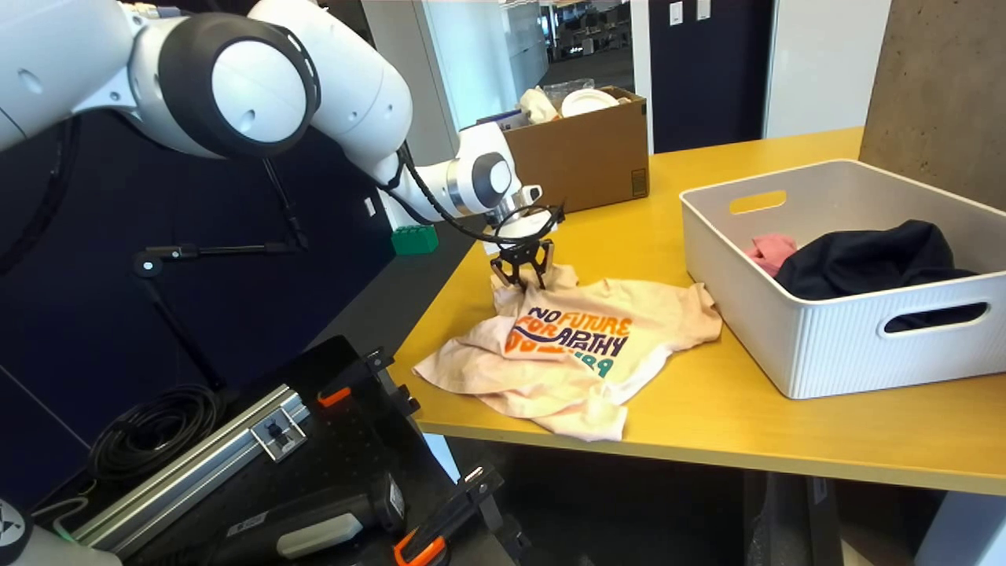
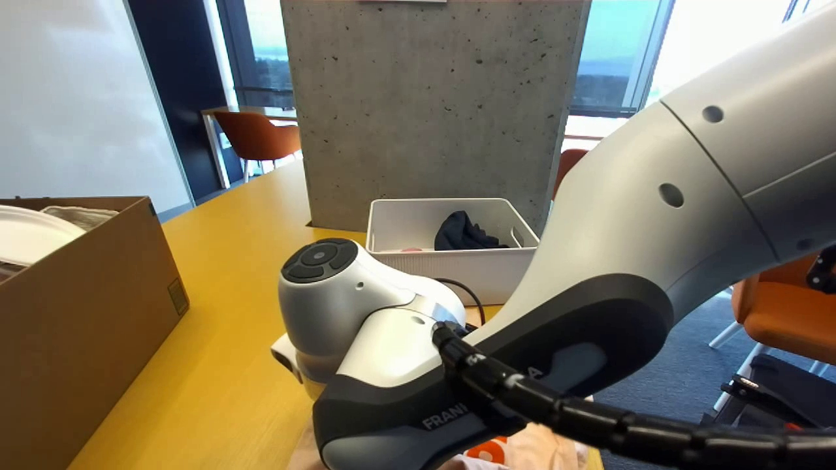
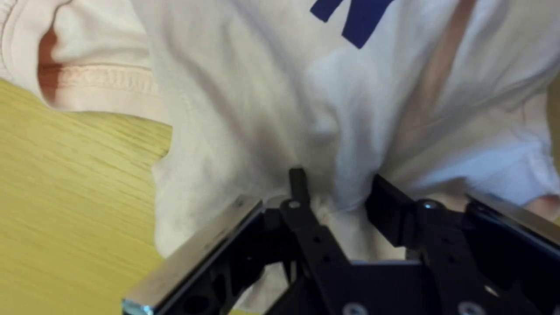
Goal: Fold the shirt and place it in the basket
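The shirt (image 1: 644, 314) is a pale peach T-shirt with an orange, dark and green print. It lies rumpled on the yellow table, its near edge at the table's front edge. My gripper (image 1: 530, 283) points down at the shirt's far-left part. In the wrist view the gripper (image 3: 337, 179) has its black fingers apart, with bunched cloth (image 3: 245, 109) between and around them; I see no firm pinch. Folds spread out from the fingers. The basket (image 1: 888, 342), a white-grey bin, stands right of the shirt, close to its sleeve. In an exterior view the arm hides the gripper and most of the shirt.
The basket holds a black garment (image 1: 872, 255) and a pink cloth (image 1: 772, 250). A full brown cardboard box (image 1: 578, 161) stands behind the gripper on the table (image 1: 707, 424). A concrete pillar (image 2: 431, 111) rises behind the basket. A cable loops round the wrist.
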{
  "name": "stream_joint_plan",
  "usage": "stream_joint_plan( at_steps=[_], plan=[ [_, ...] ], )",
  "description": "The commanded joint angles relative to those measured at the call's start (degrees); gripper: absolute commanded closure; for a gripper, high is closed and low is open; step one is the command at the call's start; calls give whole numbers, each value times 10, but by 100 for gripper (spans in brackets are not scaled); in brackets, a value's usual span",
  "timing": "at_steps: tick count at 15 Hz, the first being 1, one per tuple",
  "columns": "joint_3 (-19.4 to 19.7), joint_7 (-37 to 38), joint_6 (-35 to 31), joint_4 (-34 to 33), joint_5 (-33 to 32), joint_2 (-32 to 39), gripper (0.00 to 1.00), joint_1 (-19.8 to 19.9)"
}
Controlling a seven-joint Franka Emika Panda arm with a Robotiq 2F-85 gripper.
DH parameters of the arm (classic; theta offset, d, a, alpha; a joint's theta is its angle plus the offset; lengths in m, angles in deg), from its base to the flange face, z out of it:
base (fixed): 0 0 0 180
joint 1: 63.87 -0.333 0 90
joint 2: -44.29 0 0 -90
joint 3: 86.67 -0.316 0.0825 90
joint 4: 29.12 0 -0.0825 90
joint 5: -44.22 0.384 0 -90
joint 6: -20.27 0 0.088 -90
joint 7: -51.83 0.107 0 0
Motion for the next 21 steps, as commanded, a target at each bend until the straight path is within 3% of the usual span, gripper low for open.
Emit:
stream_joint_plan(
  at_steps=[1, 3, 11, 21],
  plan=[
    [6, -13, -1, -43, -4, 27, 93, -1],
    [9, -17, 1, -59, -3, 33, 100, 3],
    [17, -57, 20, -157, 4, 55, 99, 26],
    [17, -101, 45, -251, 14, 56, 99, -16]
  ],
)
